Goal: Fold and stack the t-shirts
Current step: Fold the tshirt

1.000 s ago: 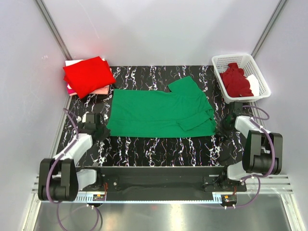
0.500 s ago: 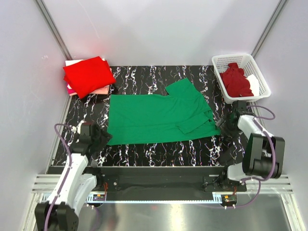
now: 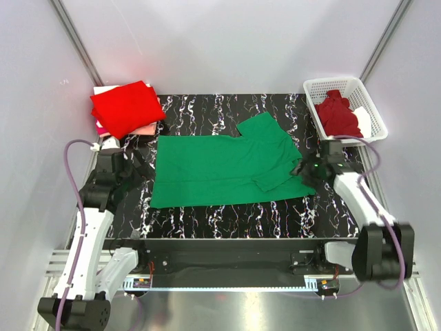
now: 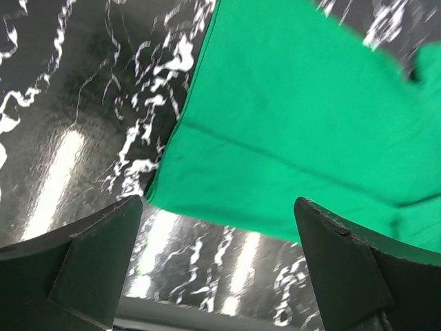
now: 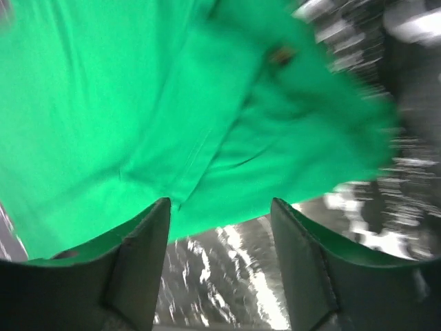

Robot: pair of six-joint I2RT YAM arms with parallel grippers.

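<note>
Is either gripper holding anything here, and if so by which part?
Nothing is held. The left gripper and right gripper both stand open over opposite ends of the green t-shirt, which lies spread on the table.

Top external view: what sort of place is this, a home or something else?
Probably a robot lab cell, not a home: pale walls enclose a black marbled table, left arm and right arm are bolted at its near edge, and a green t-shirt lies spread on it.
</note>
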